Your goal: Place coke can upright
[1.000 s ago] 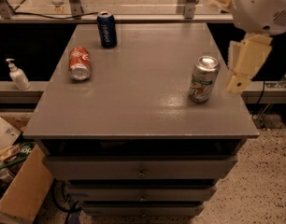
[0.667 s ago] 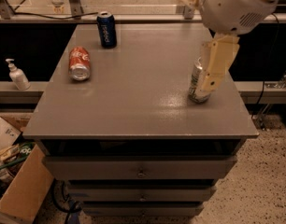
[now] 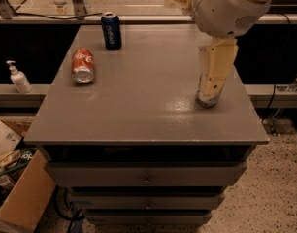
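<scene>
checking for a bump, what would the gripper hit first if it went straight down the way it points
Probably the silver can, whose base shows under the gripper on the right of the table. Depth is unclear, so it could pass in front and meet the table instead.

Single view from high at the front, angled down over the cabinet top [image 3: 139, 96], fairly near, gripper [image 3: 210, 93] hanging over its right side, floor [image 3: 279, 188] at lower right.
</scene>
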Motion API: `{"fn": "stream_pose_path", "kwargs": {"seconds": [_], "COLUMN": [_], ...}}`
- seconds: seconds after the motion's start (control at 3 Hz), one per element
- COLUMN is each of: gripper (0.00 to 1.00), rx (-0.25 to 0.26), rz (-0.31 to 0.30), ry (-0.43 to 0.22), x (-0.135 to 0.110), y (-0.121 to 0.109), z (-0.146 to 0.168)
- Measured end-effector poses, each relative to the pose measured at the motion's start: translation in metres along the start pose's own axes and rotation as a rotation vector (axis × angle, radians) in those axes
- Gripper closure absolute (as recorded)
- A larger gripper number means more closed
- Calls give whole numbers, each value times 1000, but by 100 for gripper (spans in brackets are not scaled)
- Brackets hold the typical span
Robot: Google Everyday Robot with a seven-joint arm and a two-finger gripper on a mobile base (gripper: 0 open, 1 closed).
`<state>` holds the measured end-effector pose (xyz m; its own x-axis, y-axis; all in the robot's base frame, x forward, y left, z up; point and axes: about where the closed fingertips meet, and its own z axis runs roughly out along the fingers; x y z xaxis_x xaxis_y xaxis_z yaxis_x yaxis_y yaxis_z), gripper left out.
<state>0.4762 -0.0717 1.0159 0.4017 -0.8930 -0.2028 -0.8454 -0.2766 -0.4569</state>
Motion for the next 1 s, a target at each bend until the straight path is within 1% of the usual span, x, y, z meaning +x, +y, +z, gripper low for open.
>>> {"fn": "stream_pose_path", "kwargs": {"seconds": [0.33,0.67,1.0], "gripper": [0,0,0], "rx": [-53,-83,-93], "rz": [-169,-330,-487], "ry": [54,101,91], "x": [-13,-19,-27], "y": [-11,-30,-54], "z": [34,72,113]}}
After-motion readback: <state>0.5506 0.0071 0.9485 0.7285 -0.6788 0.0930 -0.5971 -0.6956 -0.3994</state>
